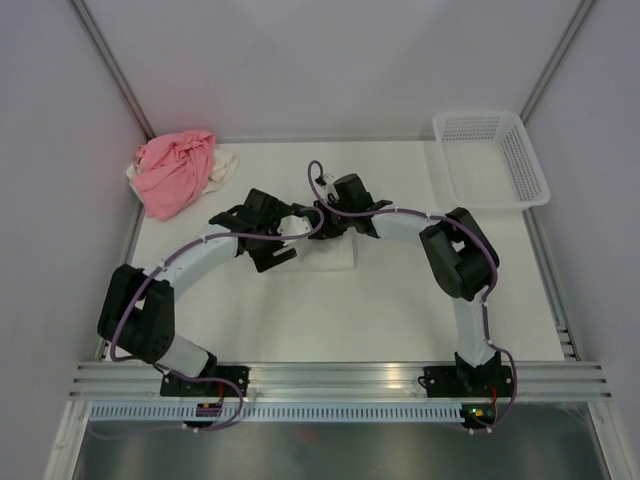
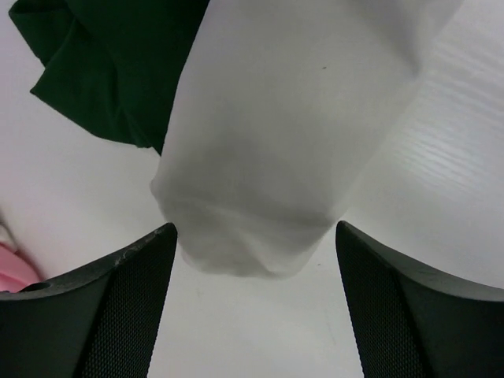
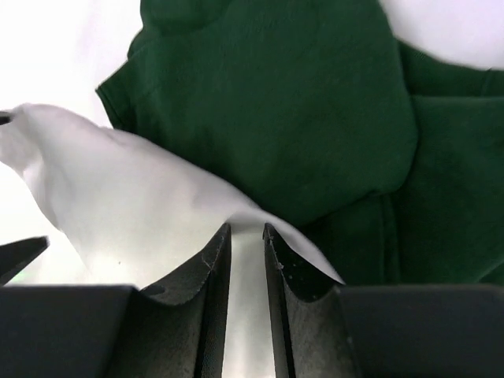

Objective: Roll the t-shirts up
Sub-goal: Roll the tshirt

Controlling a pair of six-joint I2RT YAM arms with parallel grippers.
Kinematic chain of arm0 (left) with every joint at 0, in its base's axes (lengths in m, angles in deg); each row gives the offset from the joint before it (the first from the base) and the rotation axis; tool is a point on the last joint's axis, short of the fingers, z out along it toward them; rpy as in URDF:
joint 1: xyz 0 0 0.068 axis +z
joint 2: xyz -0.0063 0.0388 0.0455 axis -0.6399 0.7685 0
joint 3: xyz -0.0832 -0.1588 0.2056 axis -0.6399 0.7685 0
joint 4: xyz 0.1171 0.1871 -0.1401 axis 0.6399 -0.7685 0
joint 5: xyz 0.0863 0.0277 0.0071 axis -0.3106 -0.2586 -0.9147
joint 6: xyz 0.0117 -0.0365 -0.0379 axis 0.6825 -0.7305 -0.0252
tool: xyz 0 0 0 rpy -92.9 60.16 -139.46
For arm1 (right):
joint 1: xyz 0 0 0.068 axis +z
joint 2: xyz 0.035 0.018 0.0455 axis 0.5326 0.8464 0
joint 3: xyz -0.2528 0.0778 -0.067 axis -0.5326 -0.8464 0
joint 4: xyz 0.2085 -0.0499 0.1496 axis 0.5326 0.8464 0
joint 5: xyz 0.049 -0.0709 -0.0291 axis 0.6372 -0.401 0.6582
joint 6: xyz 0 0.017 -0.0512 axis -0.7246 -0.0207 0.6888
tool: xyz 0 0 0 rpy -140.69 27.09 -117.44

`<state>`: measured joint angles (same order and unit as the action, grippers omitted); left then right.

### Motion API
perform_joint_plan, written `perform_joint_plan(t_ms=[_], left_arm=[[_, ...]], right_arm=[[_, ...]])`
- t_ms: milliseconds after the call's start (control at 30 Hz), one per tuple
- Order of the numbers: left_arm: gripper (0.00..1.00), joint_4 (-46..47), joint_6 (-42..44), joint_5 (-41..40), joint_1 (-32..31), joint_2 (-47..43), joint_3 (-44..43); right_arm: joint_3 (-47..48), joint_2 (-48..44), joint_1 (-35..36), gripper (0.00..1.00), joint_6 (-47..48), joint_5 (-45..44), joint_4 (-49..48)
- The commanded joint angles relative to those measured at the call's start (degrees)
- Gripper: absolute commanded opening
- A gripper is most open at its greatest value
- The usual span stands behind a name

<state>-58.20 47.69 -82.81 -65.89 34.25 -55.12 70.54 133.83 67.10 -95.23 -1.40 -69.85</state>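
White tee (image 2: 268, 126) is pinched by right gripper (image 3: 246, 230), straddled by wide-open left gripper (image 2: 256, 228); green tee (image 3: 291, 118) just beyond, pink tee (image 1: 175, 175) judged unrolled.

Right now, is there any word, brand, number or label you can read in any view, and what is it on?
No readable text in any view.
white t-shirt: only plain fabric shows, no print or lettering in sight.
dark green t-shirt: plain, no label showing.
pink t-shirt: bunched, nothing legible.
white mesh basket: no label visible.
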Motion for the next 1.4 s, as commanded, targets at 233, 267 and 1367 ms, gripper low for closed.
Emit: perform_joint_plan(t_ms=[233,267,1367], left_arm=[[0.89,11.1,12.7,-6.2,-4.4,3.8,4.4],[0.89,10.9,13.3,-5.6,-4.4,3.8,5.8],[0.72,6.0,17.4,-5.5,-4.6,10.7,4.5]], right_arm=[[-0.8,-0.3,-0.6,0.31,-2.3,1.9,-5.0],[-1.0,-0.3,-0.8,0.32,-2.4,2.0,-5.1],[-1.0,-2.4,-1.5,0.34,1.6,2.5,-2.3]])
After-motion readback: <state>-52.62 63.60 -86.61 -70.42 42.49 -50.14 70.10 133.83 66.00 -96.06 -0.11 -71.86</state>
